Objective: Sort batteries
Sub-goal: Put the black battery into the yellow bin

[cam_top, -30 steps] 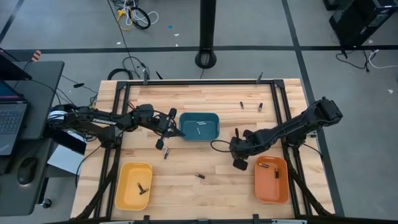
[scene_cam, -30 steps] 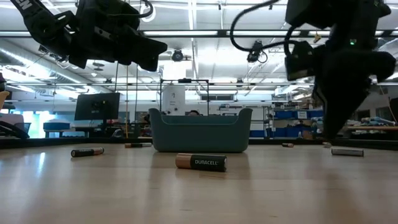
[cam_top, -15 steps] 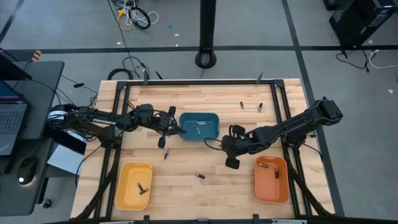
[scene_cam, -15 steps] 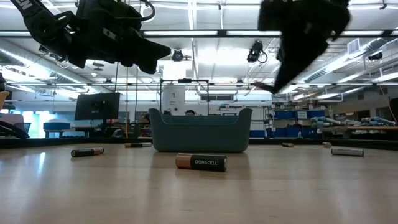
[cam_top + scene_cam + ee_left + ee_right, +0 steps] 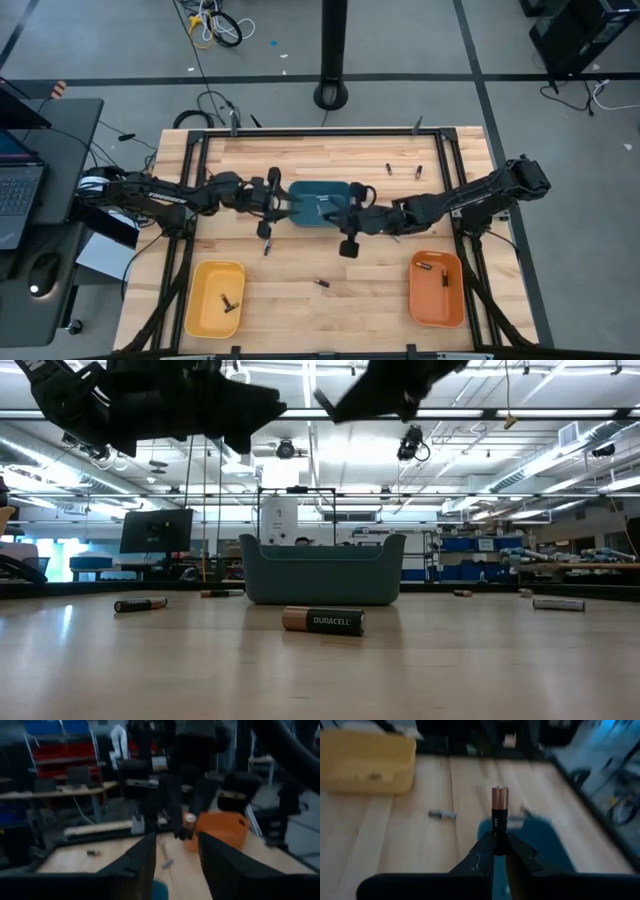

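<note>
My right gripper is shut on one battery, black with a copper end, and hangs over the right part of the teal tray. In the left wrist view this battery shows ahead, in front of the orange tray. My left gripper stands open with nothing between its fingers, by the teal tray's left edge. Loose batteries lie on the table; others lie in the trays. My right gripper pinches the battery's black lower end between its two fingers. The battery runs on in line with the fingers, its copper end pointing away from them. It is lifted clear, above the table and the teal tray.
A yellow tray sits at the near left and an orange tray at the near right, each with batteries inside. A black frame borders the table. In the low view a battery lies in front of the teal tray.
My right gripper has risen from beside the orange tray and gone toward the table's left to the teal tray, tipping from steeply down toward level, the battery carried along. My left gripper has tipped its fingers upward at the teal tray's left edge.
</note>
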Tool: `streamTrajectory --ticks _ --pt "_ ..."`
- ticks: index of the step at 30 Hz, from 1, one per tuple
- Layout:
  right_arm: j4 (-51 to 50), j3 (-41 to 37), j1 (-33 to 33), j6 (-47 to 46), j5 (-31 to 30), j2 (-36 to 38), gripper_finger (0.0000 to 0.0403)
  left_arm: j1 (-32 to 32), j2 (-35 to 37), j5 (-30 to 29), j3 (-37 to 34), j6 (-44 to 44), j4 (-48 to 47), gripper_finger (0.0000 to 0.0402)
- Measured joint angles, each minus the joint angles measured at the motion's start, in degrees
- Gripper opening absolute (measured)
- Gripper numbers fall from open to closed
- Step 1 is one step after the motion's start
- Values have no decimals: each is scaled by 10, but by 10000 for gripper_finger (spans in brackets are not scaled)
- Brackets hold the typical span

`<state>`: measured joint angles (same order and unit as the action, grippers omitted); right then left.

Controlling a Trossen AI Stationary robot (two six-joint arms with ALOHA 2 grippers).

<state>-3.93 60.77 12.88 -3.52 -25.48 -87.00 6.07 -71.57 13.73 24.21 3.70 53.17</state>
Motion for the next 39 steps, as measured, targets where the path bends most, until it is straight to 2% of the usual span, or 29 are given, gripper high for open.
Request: streamTrajectory --ticks 4,9,16,24,29,39 --pt "50 0 -2 41 -1 0 36 -5 0 -1 0 -34 39 187" --pt "82 0 -2 71 -7 0 36 -5 0 -2 1 -85 78 204" --pt "108 0 -2 95 -19 0 36 -18 -6 -11 8 -86 96 205" --pt "121 0 -4 107 -19 0 36 -25 -104 -12 70 -72 105 205" --pt "120 0 -4 110 -19 0 36 -25 -149 28 98 -87 140 205" --pt "119 0 -4 112 -19 0 36 -33 -162 35 104 -79 180 186"
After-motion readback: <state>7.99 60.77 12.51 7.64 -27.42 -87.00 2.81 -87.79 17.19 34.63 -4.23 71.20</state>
